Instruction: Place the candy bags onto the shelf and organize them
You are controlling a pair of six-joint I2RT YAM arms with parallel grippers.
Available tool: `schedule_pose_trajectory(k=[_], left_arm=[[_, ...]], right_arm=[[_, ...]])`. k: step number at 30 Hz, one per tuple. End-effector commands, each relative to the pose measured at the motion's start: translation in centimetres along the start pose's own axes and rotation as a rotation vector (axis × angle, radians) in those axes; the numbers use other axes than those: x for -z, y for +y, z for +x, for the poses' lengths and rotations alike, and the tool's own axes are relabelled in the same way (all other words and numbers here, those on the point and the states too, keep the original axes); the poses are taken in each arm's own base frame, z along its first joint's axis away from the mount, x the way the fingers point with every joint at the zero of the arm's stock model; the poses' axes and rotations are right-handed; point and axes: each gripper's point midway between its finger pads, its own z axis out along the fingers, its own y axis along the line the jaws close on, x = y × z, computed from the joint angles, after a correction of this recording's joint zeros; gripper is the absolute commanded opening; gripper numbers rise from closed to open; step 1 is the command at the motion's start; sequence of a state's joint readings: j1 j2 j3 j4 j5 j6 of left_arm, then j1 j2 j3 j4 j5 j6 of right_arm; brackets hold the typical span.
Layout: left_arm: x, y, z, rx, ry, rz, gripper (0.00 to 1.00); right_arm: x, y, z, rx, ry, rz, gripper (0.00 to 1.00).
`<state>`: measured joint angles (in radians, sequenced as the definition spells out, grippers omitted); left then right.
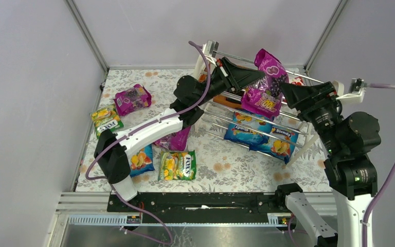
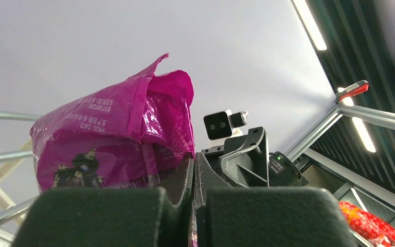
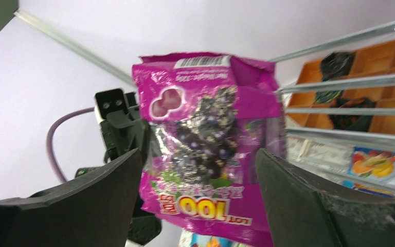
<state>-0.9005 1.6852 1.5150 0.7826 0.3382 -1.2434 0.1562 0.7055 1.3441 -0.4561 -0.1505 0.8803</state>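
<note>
**Grape bag pinched by left jaws, flanked by wide right jaws**

The left jaws were closed tight on the magenta grape bag (image 1: pixel 265 88), nipping its side edge. In the left wrist view the pack rose above and to the left of the pinch line, with its crumpled top seam uppermost. The left arm (image 1: pixel 144 131) reached up from the surface (image 1: pixel 221 165) to hold it there.

The right jaws stood wide apart, one finger on each side of the same bag. In the right wrist view the pack filled nearly the whole gap between them. Its grape picture faced the camera and the "100" sat low and upside down. Whether either finger touched the foil could not be told.

The bag hung by the upper chrome rods of the shelf (image 1: pixel 220 110), between the two sets of jaws. Whether it rested on a rod could not be told. Below the jaws, two blue Slendy bags (image 1: pixel 248 128) lay side by side on a lower tier.

Well left of the left jaws, a second magenta bag (image 1: pixel 132 99) and two FOX'S bags (image 1: pixel 106 119) lay on the surface.
</note>
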Motion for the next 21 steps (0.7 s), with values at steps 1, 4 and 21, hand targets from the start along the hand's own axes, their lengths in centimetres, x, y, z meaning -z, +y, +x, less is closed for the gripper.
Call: schedule_pose_trajectory(k=[1, 4, 21], left_arm=[[-0.6, -8.9, -4.8, -0.069, -0.138, 0.26, 0.0], [-0.8, -7.5, -5.8, -0.05, -0.16, 0.226, 0.0], [1.7, 7.4, -8.7, 0.122, -0.169, -0.183, 0.0]], right_arm=[[1.5, -0.2, -3.6, 0.139, -0.15, 0.075, 0.9], [1.2, -1.3, -3.9, 0.181, -0.165, 0.119, 0.92], [-3.2, -3.6, -2.6, 0.271, -0.087, 0.154, 0.91]])
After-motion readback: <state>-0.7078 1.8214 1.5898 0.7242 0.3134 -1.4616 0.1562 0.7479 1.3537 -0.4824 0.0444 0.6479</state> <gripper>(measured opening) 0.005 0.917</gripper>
